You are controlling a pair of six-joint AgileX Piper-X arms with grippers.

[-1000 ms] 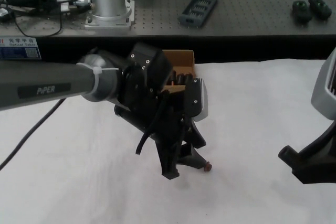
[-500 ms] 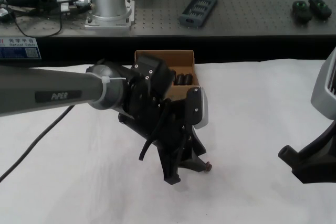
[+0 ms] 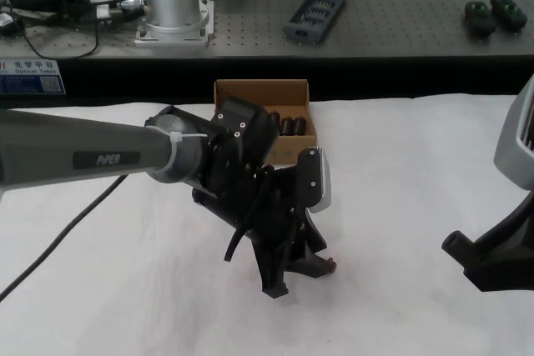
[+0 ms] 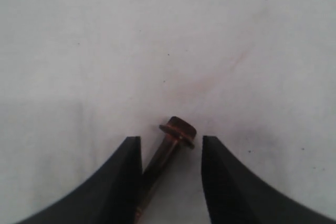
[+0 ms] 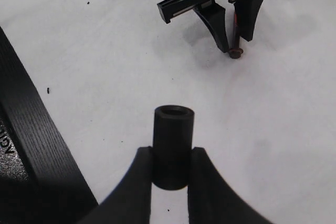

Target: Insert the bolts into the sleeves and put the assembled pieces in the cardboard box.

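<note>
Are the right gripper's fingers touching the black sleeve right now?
Touching. The right wrist view shows the sleeve pinched between both fingers of the right gripper, with no gap on either side.

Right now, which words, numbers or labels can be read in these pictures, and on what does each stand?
Lettering on the left arm: one short word, too blurred to quote.
Blue label on the rear bench's front edge: several lines, too small to read.
Bolt and sleeve: no text on them.
</note>
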